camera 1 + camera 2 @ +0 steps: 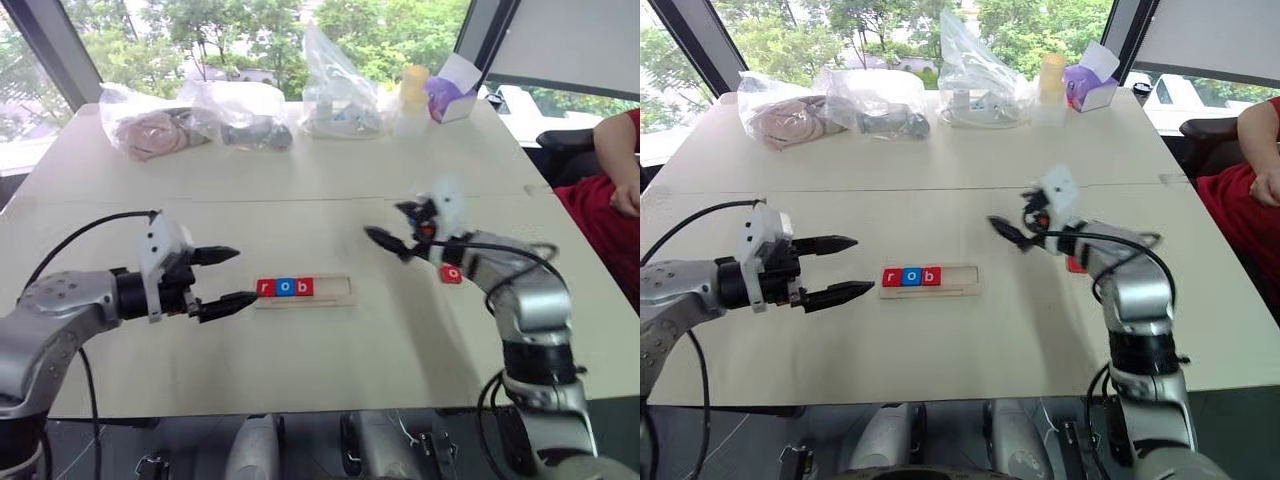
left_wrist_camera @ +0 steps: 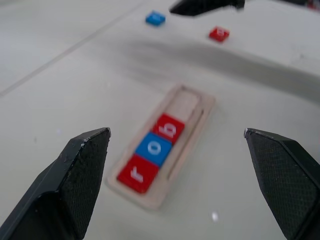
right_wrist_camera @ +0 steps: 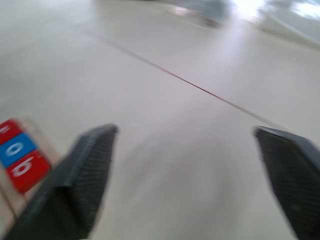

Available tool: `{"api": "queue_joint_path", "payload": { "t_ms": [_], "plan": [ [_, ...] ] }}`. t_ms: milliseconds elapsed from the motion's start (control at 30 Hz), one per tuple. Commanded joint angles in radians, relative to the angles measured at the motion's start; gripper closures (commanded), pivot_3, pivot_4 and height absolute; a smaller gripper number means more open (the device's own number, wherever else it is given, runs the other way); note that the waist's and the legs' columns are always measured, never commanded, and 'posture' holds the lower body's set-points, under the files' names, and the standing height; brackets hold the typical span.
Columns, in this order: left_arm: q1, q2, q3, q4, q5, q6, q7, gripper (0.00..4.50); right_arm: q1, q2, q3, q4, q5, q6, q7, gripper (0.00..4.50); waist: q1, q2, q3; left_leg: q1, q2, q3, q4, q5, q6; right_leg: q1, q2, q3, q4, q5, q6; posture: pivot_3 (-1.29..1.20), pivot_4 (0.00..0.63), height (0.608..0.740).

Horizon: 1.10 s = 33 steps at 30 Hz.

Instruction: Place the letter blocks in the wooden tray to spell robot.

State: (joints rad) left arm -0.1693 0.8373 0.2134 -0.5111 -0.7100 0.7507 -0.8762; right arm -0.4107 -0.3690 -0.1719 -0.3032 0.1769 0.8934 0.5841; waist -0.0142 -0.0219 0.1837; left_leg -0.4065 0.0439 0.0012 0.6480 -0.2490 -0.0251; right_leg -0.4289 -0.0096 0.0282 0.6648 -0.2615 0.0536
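The wooden tray [image 1: 335, 291] lies mid-table, lengthwise left to right. In its left end sit three letter blocks side by side: a red r [image 1: 265, 288], a blue o [image 1: 284, 288] and a red b [image 1: 303, 288]; the right part is bare wood. A loose red o block [image 1: 451, 273] lies on the table beside my right arm. The left wrist view also shows a loose blue block [image 2: 155, 18] beyond the tray. My left gripper [image 1: 243, 275] hovers open just left of the tray, holding nothing. My right gripper [image 1: 385, 222] is open and empty, raised above the table right of the tray.
Several clear plastic bags [image 1: 240, 110] with items, a yellow cup [image 1: 414, 85] and a purple box [image 1: 447, 98] line the table's far edge. A person in red [image 1: 605, 190] sits at the table's right side.
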Motion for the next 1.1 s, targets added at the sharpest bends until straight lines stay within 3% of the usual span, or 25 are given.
{"api": "queue_joint_path", "payload": {
  "t_ms": [33,133,300,600,700,867,1100],
  "plan": [
    [-0.038,-0.031,-0.051,0.007,0.017,-0.014,0.028,0.0,0.097,0.046,-0.042,-0.161,-0.03,0.094,-0.158,0.05,-0.006,0.0,0.0,0.0,0.0,0.001,0.0,0.0,0.0,0.0,0.0,0.0,0.0,0.0,0.0,0.0,0.15,0.74],
    [-0.07,-0.042,-0.127,0.048,0.08,-0.061,0.007,0.0,0.19,0.1,-0.036,-0.222,-0.087,0.142,-0.298,0.05,-0.008,0.0,0.0,0.001,0.0,0.0,0.0,0.0,0.0,0.0,0.001,0.0,0.0,0.0,0.0,0.0,0.15,0.74],
    [-0.115,-0.048,-0.173,0.111,0.134,-0.115,-0.018,0.0,0.222,0.163,-0.059,-0.205,-0.116,0.125,-0.422,0.05,-0.009,0.001,0.0,0.001,0.0,0.001,0.0,0.0,0.0,0.0,0.001,0.001,0.0,-0.001,-0.001,0.0,0.15,0.74],
    [-0.103,-0.063,-0.189,0.108,0.169,-0.132,-0.004,0.0,0.24,0.22,-0.007,-0.165,-0.117,0.187,-0.505,0.05,-0.008,0.0,-0.001,0.0,0.0,0.0,0.0,0.0,0.0,0.0,0.001,0.001,0.0,-0.001,0.001,0.0,0.15,0.74],
    [-0.099,-0.069,-0.196,0.111,0.182,-0.138,-0.003,0.0,0.233,0.225,0.003,-0.128,-0.123,0.16,-0.522,0.91,-0.01,0.0,-0.001,0.001,0.0,0.0,0.0,0.0,0.0,0.001,0.001,0.001,0.0,-0.001,0.0,0.0,0.15,0.74],
    [-0.093,-0.073,-0.195,0.103,0.192,-0.136,-0.005,0.0,0.227,0.222,0.004,-0.112,-0.109,0.146,-0.522,3.33,-0.008,-0.001,-0.001,0.002,0.0,0.0,0.0,0.0,0.0,0.002,0.001,0.001,0.0,-0.003,-0.002,0.0,0.15,0.74],
    [-0.084,-0.056,-0.188,0.113,0.205,-0.143,-0.029,0.0,0.286,0.209,0.069,-0.267,-0.053,0.152,-0.447,3.33,-0.007,-0.001,-0.001,0.002,0.0,0.0,0.0,0.0,0.0,0.002,0.001,0.001,0.0,-0.002,-0.001,0.0,0.15,0.74]
  ]
}}
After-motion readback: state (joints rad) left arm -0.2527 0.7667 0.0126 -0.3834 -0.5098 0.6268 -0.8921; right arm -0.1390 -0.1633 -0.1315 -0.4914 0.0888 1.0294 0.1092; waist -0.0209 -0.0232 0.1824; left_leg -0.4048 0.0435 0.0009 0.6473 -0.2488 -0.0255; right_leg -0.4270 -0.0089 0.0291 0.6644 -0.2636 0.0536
